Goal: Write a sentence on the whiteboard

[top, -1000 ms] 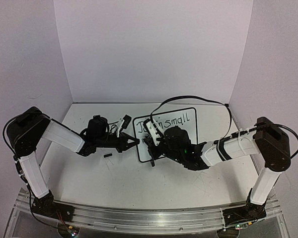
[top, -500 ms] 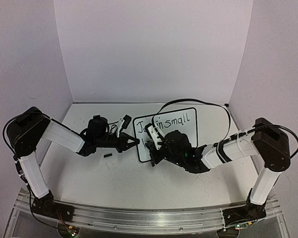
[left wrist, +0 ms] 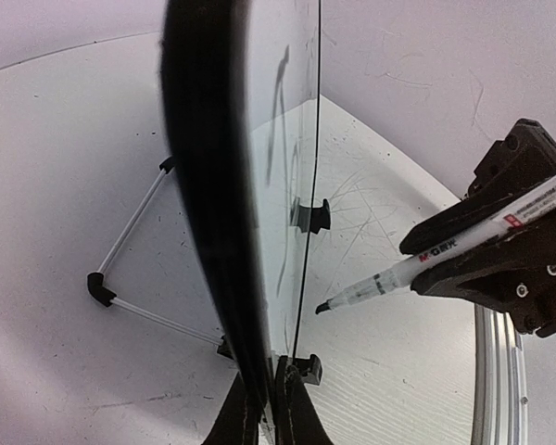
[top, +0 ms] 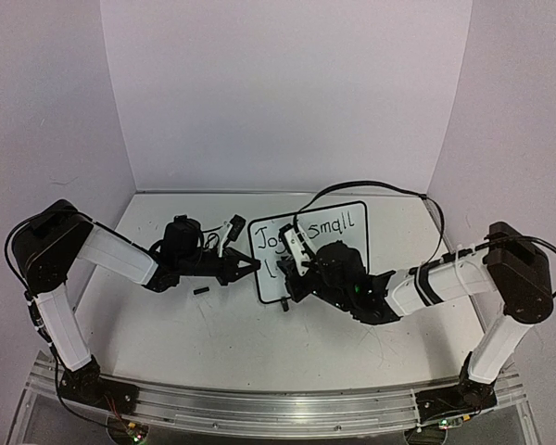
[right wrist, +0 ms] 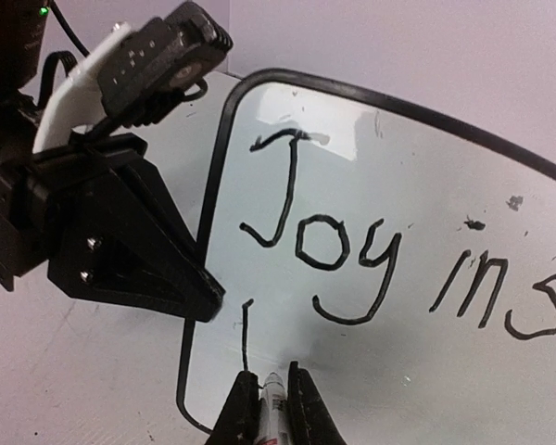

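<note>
The whiteboard (top: 352, 239) stands tilted at the table's middle. Its first line reads "Joy in small" (top: 338, 225). A single short vertical stroke (right wrist: 246, 334) sits below the "J" (right wrist: 283, 190). My left gripper (top: 250, 266) is shut on the board's left edge; in the left wrist view its fingertips (left wrist: 233, 419) clamp the black frame (left wrist: 204, 185). My right gripper (top: 292, 271) is shut on a white marker (right wrist: 274, 400), with the tip at the board's lower left, by the foot of the stroke. The marker (left wrist: 417, 264) also shows in the left wrist view, its tip close to the board.
A small black cap (top: 201, 291) lies on the table left of the board. A white and black camera mount sits on my left gripper. A black cable (top: 371, 188) arcs over the board. The board's wire stand (left wrist: 120, 278) props it from behind.
My right gripper has shifted a little to the right, uncovering "Joy". A short vertical stroke now shows on the second line. The left arm has not moved.
</note>
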`<state>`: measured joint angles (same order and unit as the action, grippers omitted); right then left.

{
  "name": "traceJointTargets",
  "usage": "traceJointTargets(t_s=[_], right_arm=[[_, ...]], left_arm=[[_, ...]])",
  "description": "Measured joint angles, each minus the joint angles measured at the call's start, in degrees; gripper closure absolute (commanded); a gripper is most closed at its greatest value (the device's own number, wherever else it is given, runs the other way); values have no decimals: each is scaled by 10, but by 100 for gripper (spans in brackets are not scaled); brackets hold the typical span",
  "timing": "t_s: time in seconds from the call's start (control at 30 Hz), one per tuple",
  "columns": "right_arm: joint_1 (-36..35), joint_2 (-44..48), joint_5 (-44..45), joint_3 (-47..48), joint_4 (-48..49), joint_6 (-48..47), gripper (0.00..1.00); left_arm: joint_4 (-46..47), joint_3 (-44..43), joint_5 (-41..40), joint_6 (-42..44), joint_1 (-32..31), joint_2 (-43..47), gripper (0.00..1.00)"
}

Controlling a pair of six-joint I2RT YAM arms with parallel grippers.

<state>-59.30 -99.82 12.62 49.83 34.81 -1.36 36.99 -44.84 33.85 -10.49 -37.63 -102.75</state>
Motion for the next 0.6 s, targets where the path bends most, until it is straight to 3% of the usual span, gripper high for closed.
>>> traceJointTargets(t_s=[0.27, 0.6], right_arm=[[0, -26, -48, 33, 1, -6, 100], [0, -40, -34, 47, -1, -8, 100]], left_arm=[[0, 0, 0, 0, 0, 0, 100], [-1, 0, 0, 1, 0, 1, 100]])
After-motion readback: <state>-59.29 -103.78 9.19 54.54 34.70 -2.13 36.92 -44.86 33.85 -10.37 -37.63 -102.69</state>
